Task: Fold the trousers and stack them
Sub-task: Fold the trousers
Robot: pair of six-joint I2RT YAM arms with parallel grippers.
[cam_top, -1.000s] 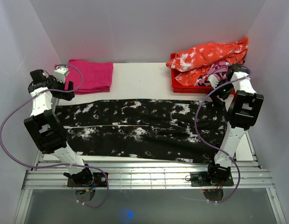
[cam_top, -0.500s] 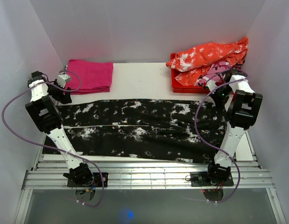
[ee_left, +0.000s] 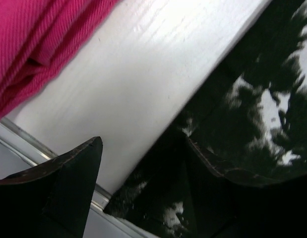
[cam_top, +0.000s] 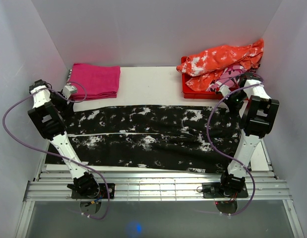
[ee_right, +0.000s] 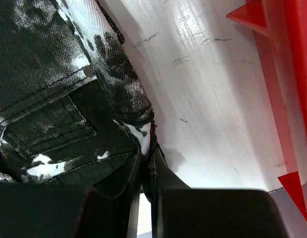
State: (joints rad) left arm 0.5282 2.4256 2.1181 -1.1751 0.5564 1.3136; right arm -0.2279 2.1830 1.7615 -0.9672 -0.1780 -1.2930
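Note:
The trousers, black with white splotches, lie flat across the table with the legs pointing left. My left gripper is down at their far left hem corner. In the left wrist view it stands open, and the hem corner lies between one dark finger and the other. My right gripper is at the far right waist corner. In the right wrist view it is shut on the edge of the trousers beside a back pocket.
A folded magenta cloth lies at the back left, close to my left gripper, and shows again in the left wrist view. A red bin holding an orange-and-white garment stands at the back right, its red wall near my right gripper.
My left arm swung down to the trousers' far left corner and its jaws narrowed a little. My right gripper closed on the waist corner.

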